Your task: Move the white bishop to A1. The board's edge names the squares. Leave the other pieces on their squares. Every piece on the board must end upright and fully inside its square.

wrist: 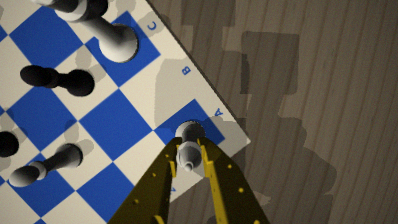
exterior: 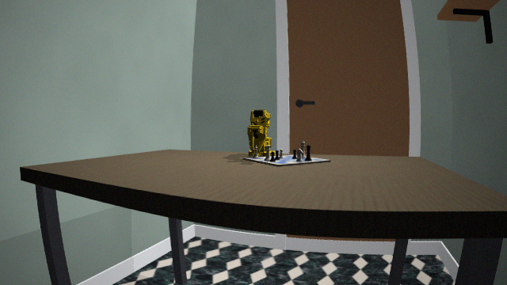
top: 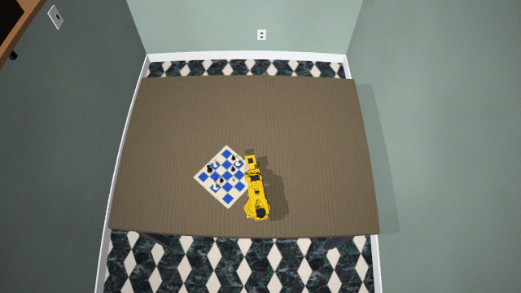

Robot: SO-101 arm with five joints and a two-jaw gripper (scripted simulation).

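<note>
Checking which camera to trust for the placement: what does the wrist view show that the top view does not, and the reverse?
Only the wrist view shows the gripper shut on the white bishop, its base over the blue corner square by the letter A.

Only the top view shows the whole board, the arm's base and the full table.

Both show the blue and white board with black and white pieces standing on it.

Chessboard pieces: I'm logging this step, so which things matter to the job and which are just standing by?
Job: small white bishop clamped in the yellow gripper; blue corner square by the letter A.
Standing by: tall white piece near C; black pawn; grey-white pawn.
</note>
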